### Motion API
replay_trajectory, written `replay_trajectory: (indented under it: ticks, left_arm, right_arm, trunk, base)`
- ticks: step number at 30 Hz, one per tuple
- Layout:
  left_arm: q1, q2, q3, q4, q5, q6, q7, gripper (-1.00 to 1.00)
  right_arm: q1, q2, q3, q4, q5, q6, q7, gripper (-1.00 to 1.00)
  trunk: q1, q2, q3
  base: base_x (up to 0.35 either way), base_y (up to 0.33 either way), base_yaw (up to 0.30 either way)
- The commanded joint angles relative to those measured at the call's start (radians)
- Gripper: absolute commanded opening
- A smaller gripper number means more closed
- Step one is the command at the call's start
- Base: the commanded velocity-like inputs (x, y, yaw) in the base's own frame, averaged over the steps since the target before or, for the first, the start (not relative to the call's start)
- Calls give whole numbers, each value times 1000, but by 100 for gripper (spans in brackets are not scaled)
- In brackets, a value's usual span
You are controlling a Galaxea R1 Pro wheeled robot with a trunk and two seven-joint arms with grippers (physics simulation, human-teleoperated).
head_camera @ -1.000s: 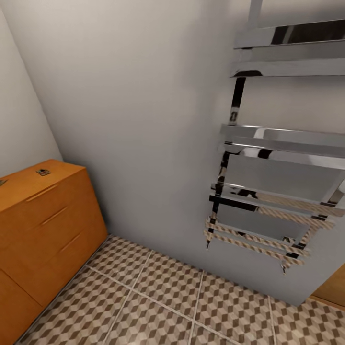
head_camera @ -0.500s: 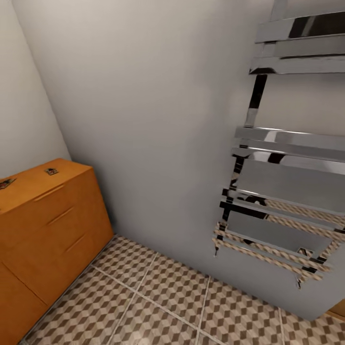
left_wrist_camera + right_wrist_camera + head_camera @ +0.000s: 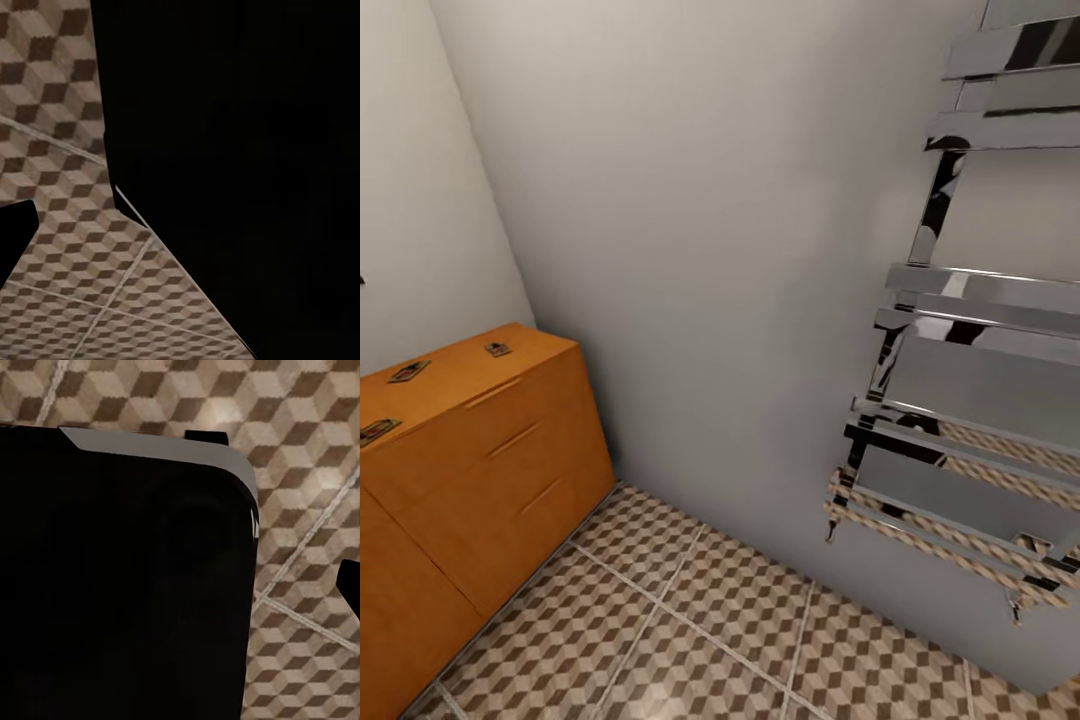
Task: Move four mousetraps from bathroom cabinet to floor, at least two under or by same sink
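An orange wooden cabinet (image 3: 480, 460) with drawer fronts stands against the left wall in the head view. Three mousetraps lie on its top: one near the far corner (image 3: 497, 349), one in the middle (image 3: 408, 371) and one at the picture's left edge (image 3: 375, 432). The bathroom floor (image 3: 710, 620) with its cube-pattern tiles spreads in front of the cabinet. The sink is out of view. In both wrist views a black bulk (image 3: 240, 150) (image 3: 120, 585) covers most of the picture above the tiles, and I cannot tell how the fingers stand.
A chrome towel radiator (image 3: 970, 400) hangs on the grey wall at the right, its lower bars reflecting the tiles. The walls meet in a corner behind the cabinet. Open tiled floor lies between cabinet and radiator.
The head camera has turned left, so the whole picture has slid right. More of the cabinet top and a third mousetrap have come into view.
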Motion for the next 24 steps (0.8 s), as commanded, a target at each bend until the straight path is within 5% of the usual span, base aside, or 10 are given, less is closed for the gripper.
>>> replay_trajectory:
  ticks: [1, 24]
  left_arm:
    - [1, 0, 0, -2, 0, -1, 0, 100]
    - [1, 0, 0, -2, 0, -2, 0, 100]
  right_arm:
    - [-1, 0, 3, 1, 1, -3, 0, 100]
    - [-1, 1, 3, 1, 1, -4, 0, 100]
  trunk:
    - [0, 0, -1]
    - [0, 0, -1]
  base:
    - [146, 0, 11]
    - [293, 0, 3]
